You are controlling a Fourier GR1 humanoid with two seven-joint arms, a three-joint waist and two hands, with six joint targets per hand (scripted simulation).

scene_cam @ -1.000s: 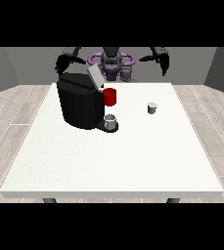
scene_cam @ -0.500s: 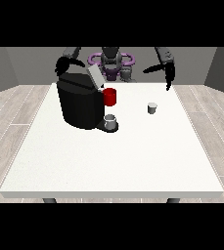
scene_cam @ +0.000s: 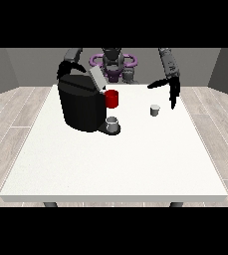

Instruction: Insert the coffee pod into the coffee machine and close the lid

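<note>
From where I stand across the white table (scene_cam: 110, 169), I count one coffee machine (scene_cam: 80, 104), one coffee pod (scene_cam: 155, 110), one small grey cup (scene_cam: 112, 122) and one red part (scene_cam: 112, 98) on the machine's side. Two black hands show at the far edge.

The coffee machine is a big black block sitting at about ten o'clock from the table's middle. Its lid (scene_cam: 96, 78) stands tilted up, so the top is open. The red part juts from the machine's flank towards three o'clock, and the grey cup sits below it on the machine's base.

The coffee pod, small and pale grey, stands upright on the bare table at about two o'clock from the middle, well apart from the machine and off to its three o'clock side.

The hand at the view's right (scene_cam: 171, 88) hangs just beyond the pod, at the pod's one o'clock. It is spread wide, thumb stretched out towards nine o'clock and fingers pointing down to six, holding nothing and not touching the pod.

The hand at the view's left (scene_cam: 68, 66) sits behind the machine's top at eleven o'clock; I cannot tell how its fingers lie.
</note>
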